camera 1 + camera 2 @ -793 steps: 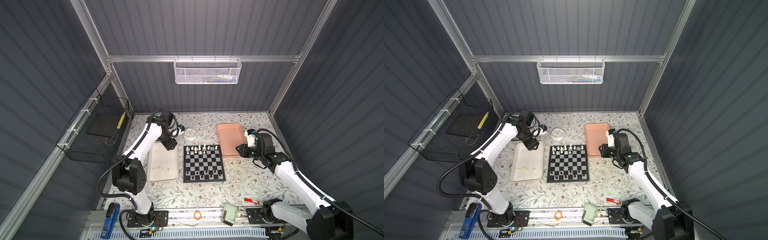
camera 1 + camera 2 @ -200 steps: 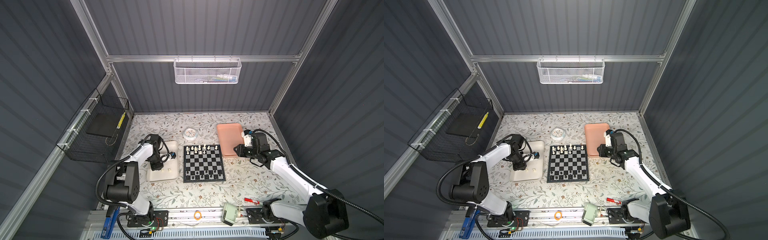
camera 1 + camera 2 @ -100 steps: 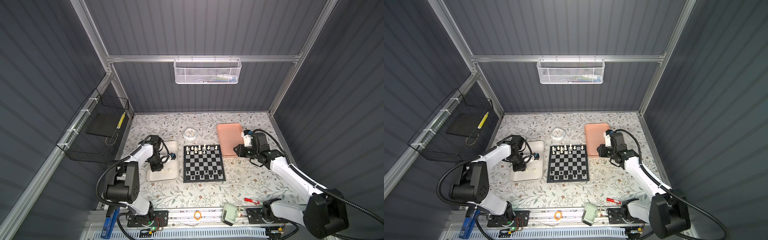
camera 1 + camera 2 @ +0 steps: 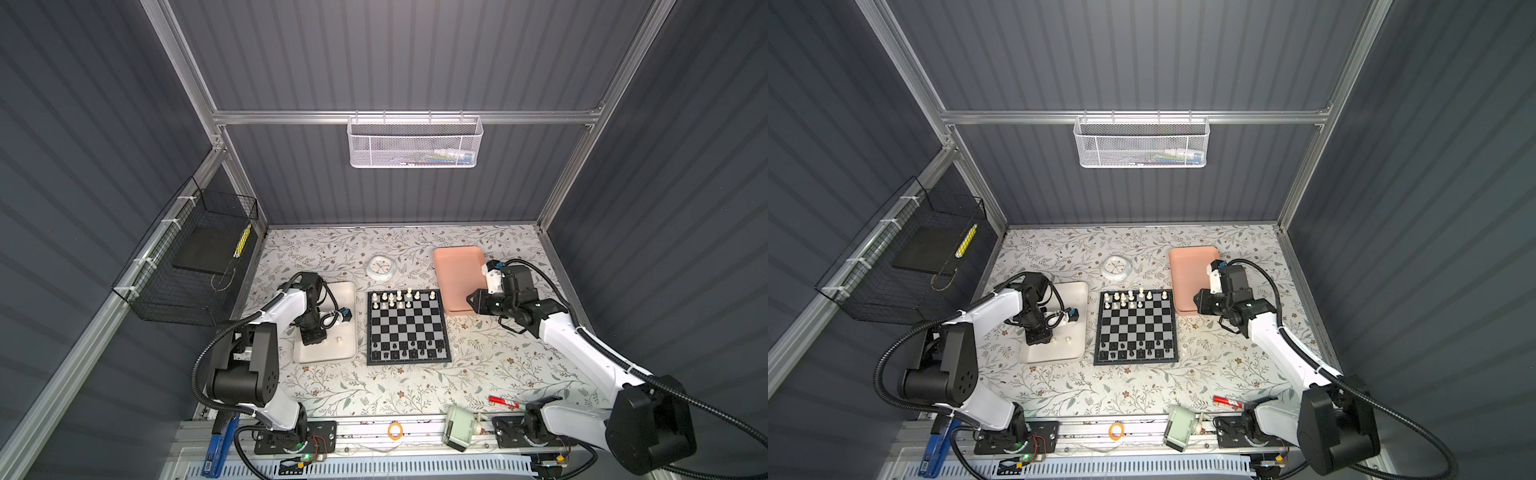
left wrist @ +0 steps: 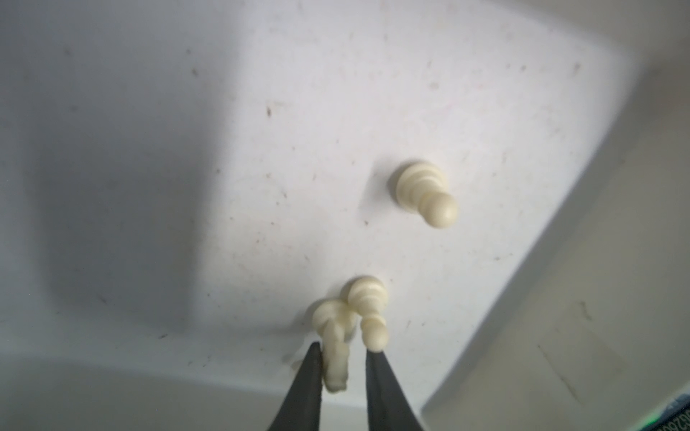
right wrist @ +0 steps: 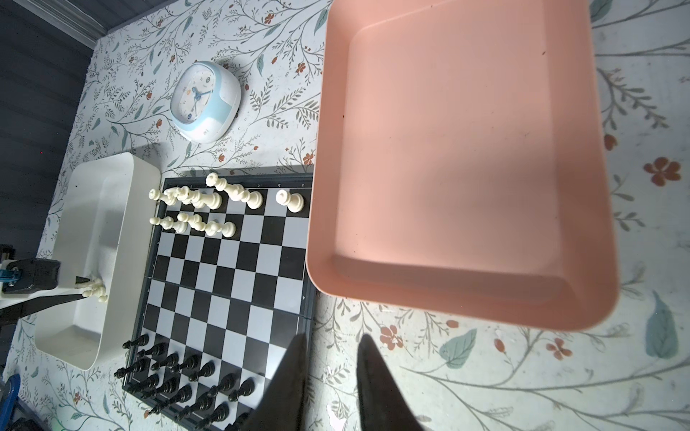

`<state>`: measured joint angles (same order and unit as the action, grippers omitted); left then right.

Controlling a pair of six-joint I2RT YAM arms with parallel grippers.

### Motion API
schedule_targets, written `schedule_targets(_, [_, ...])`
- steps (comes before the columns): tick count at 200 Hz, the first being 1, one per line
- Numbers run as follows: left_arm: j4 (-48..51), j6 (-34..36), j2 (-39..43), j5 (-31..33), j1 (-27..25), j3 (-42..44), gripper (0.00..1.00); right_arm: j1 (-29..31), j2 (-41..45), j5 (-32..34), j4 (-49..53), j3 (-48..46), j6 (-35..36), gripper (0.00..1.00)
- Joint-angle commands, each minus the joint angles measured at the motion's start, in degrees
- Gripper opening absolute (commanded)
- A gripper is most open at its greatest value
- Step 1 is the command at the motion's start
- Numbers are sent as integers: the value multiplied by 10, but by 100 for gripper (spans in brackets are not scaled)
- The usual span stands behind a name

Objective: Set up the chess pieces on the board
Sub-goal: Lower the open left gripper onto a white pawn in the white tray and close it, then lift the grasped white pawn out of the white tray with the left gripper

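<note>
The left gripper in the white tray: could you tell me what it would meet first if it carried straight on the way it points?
The left gripper points down at a cream piece lying between its fingers. That comes first, with the white tray floor just behind; a pawn stands right beside it.

Bare middle rows of the board (image 4: 407, 328); pawn (image 5: 367, 313) crowding the left hand (image 5: 341, 352)

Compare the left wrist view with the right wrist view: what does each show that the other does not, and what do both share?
Only the left wrist view shows the left tool closing around a cream piece and a separate pawn close up. Only the right wrist view shows the board, black pieces, pink tray, clock and right tool, holding nothing. Both show the white tray and the piece between the left tool's tips.
</note>
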<state>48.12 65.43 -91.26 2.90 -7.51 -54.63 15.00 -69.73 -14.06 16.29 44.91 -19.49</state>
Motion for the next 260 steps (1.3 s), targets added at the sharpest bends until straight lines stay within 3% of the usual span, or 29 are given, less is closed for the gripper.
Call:
schedule_targets(1, [23,80,6,-8,1,0,23,3,-4,2,1,10,0,27])
schedule_targets(127, [20,72,9,3,1,1,10,4,-10,-1,-6,9,0,27])
schedule_targets(189, [21,66,15,26,1,-6,9,5,-13,-3,-10,7,1,27])
schedule_targets(260, [62,36,9,19,1,-76,9,6,-17,-5,-18,4,3,27])
